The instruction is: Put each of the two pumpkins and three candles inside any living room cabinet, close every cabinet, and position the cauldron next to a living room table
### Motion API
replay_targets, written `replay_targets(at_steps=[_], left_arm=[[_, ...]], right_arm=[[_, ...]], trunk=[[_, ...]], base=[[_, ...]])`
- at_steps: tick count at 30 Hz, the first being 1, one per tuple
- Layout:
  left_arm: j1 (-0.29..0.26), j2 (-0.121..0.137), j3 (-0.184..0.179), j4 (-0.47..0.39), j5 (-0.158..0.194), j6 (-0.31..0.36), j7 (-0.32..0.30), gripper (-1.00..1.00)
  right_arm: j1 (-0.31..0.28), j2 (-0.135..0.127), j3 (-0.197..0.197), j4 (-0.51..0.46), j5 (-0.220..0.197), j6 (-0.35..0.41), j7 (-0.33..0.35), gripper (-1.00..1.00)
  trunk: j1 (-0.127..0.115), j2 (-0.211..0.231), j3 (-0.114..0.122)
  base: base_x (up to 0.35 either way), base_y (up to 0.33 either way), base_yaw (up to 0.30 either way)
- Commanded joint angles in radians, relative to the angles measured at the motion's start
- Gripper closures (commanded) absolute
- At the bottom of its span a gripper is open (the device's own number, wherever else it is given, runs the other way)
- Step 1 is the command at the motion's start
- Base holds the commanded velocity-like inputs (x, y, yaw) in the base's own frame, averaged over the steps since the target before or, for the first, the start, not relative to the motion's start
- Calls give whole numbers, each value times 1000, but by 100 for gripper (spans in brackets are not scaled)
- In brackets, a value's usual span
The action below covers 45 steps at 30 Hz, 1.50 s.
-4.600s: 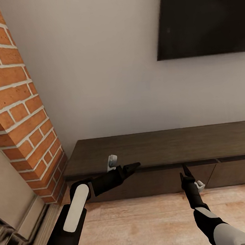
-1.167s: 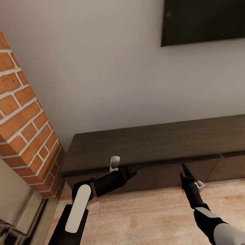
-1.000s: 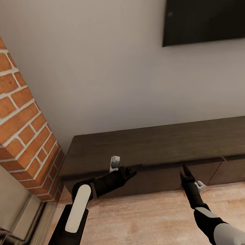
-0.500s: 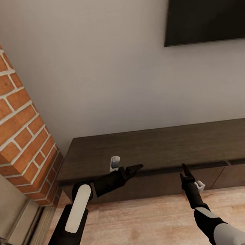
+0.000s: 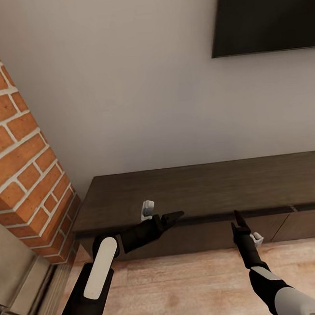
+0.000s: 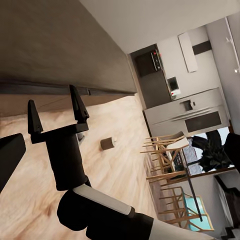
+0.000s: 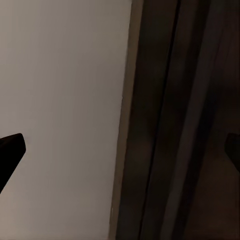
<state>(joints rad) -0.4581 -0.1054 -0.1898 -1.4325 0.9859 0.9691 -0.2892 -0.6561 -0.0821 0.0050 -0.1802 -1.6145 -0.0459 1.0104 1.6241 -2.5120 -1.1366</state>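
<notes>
The cabinet [image 5: 204,189], a long low dark-brown unit, stands against the wall with its drawer fronts flush. My left gripper [image 5: 176,216] hovers open just in front of its top edge, holding nothing. My right gripper [image 5: 238,217] points at the drawer fronts, open and empty; in the left wrist view the right gripper [image 6: 54,111] shows with its two fingers spread. A small squat grey cylinder, apparently a candle [image 6: 107,143], lies on the wooden floor beyond it. The pumpkins, cauldron and table are out of view.
A brick column [image 5: 15,143] rises close on the left, with a fireplace frame [image 5: 14,269] below it. A black TV [image 5: 268,10] hangs above the cabinet. Wooden floor [image 5: 191,290] lies between me and the unit. Chairs [image 6: 167,160] and kitchen units [image 6: 185,107] stand far off.
The whole picture has shifted slightly as the camera moved nearer to the cabinet. Both arms keep the same pose.
</notes>
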Motion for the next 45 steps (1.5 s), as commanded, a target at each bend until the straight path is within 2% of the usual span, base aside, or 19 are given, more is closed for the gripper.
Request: replay_targets(at_steps=[1,4,18,20,24,29,36,45], left_arm=[[-1,0,1,0,-6,3,-7,-100],[-1,0,1,0,-6,3,-7,-100],[-1,0,1,0,-6,3,-7,-100],[-1,0,1,0,-6,3,-7,-100],[-1,0,1,0,-6,3,-7,-100],[-1,0,1,0,-5,3,-8,-100],[-1,0,1,0,-5,3,-7,-100],[-1,0,1,0,-6,3,-7,-100]], right_arm=[[-1,0,1,1,1,-5,2,-100],[-1,1,1,1,1,-5,2,-100],[-1,-1,0,0,0,-6,2,-100],[-1,-1,0,0,1,-6,-19,-100],[-1,-1,1,-5,5,-13,-112,-100],[0,1,0,-8,24,-18,-145,-100],[0,1,0,-10,30,-19,-145,-100],[0,1,0,-9,30,-19,-102,-100]], trunk=[[0,-1,-5],[2,-1,-16],[2,-1,-16],[2,-2,-24],[4,-3,-40],[4,-3,-40],[4,-3,-40],[4,-3,-40]], base=[[0,0,0],[0,0,0],[0,0,0],[0,0,0],[0,0,0],[0,0,0],[0,0,0],[0,0,0]])
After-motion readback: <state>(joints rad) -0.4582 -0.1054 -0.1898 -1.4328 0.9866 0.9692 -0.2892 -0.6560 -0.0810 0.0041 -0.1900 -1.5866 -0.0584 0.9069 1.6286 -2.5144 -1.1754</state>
